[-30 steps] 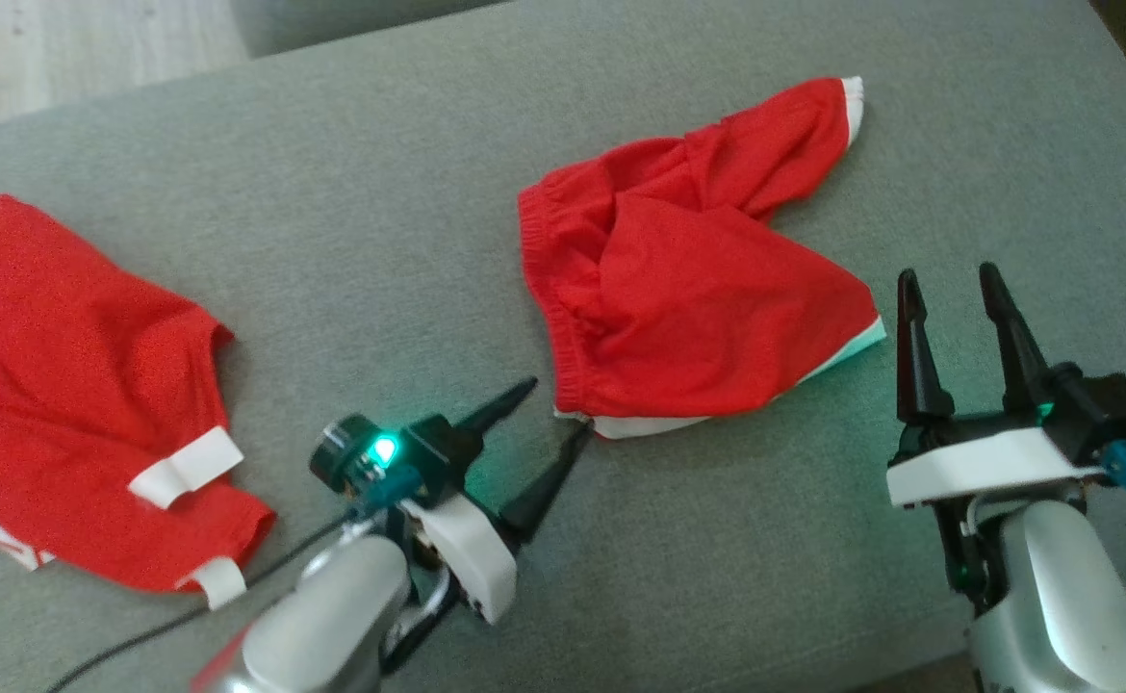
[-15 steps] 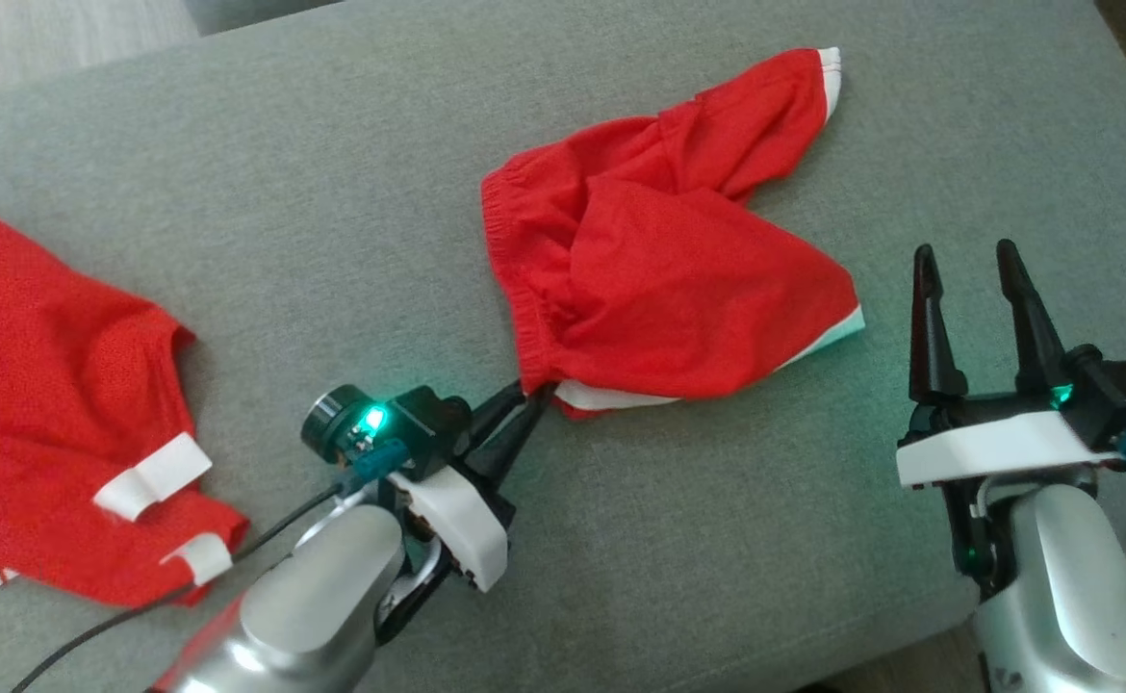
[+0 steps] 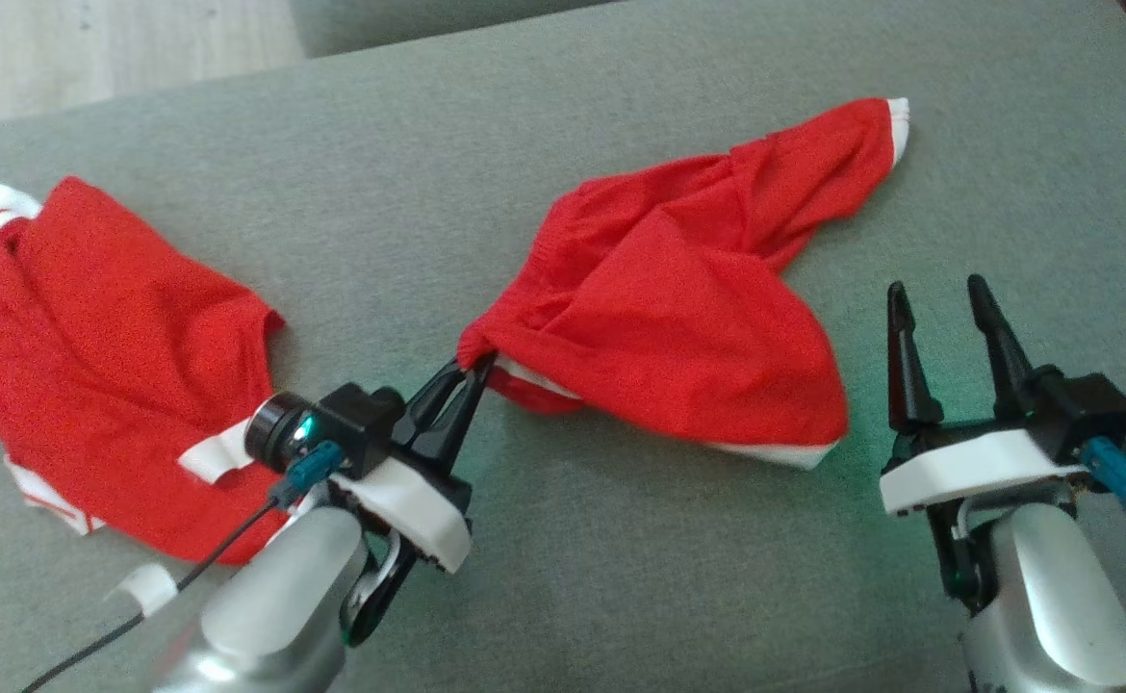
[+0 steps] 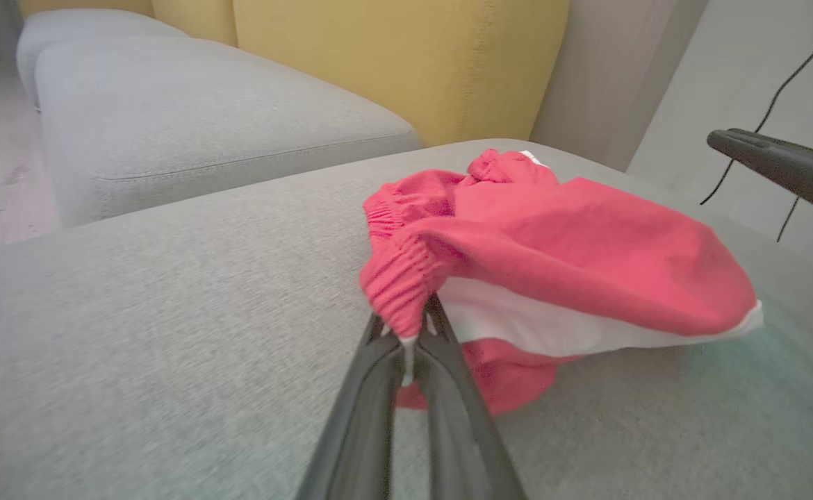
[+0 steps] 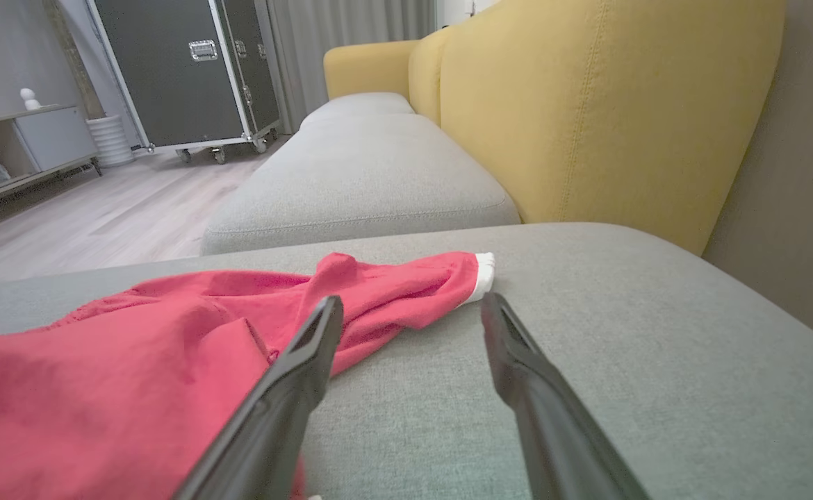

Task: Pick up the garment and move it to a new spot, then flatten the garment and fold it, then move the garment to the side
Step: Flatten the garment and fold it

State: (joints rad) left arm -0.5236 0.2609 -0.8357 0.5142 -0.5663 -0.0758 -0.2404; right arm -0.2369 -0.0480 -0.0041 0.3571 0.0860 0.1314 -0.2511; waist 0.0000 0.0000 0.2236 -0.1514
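The left end effector (image 3: 474,364) is pinched shut on a gathered corner of the elastic waistband (image 4: 398,281) of the red garment (image 3: 688,318). The garment lies crumpled in the middle of the grey sofa cushion (image 3: 409,164), its near edge lifted a little and one leg with a white cuff (image 3: 898,120) trailing toward the far right. The right end effector (image 3: 936,287) hovers just right of the garment, fingers spread wide with nothing between them. The step in hand looks like the pick-up and move. The grip takes only a small bunch of cloth near the fingertips, so the lift is best made slowly and upward until the trailing leg clears the cushion. Dragging it could pull the waistband free. A second red garment (image 3: 111,337) lies near on the left, so the carry should probably keep away from it and end on bare cushion with room to spread the cloth flat.
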